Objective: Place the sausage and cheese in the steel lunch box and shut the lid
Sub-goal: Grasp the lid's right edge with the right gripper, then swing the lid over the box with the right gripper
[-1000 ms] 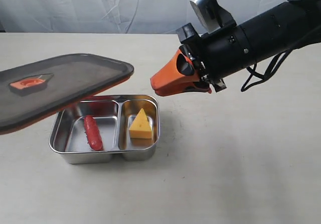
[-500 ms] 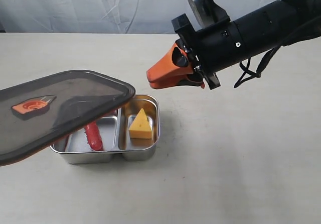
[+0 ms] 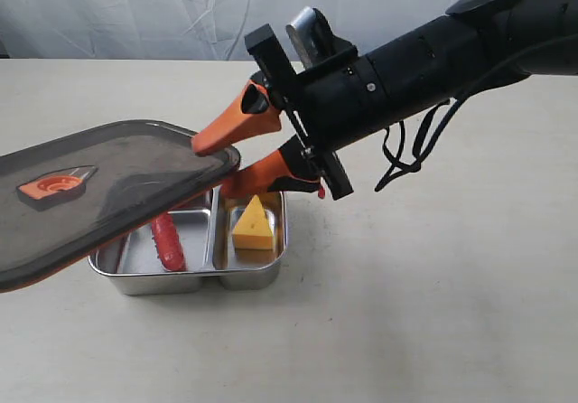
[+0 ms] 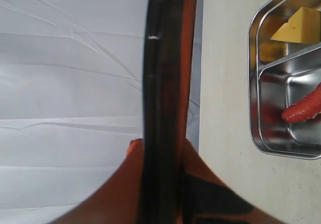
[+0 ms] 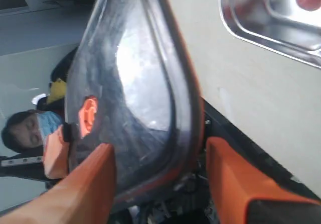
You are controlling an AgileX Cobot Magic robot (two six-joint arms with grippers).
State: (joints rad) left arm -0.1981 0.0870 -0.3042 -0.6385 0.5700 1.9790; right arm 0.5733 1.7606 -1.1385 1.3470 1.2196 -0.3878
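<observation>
The left gripper was clamped on the lid, which hung tilted over the steel lunch box. The right gripper had its jaws apart around the lid's edge. The sausage and the cheese each lay in its own compartment.

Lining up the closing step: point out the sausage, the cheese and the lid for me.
sausage (image 3: 168,242), exterior view, middle of its red body.
cheese (image 3: 254,226), exterior view, its yellow front face.
lid (image 3: 126,173), exterior view, bare dark top panel.

no legible text, no labels, brands, numbers or signs anywhere
</observation>
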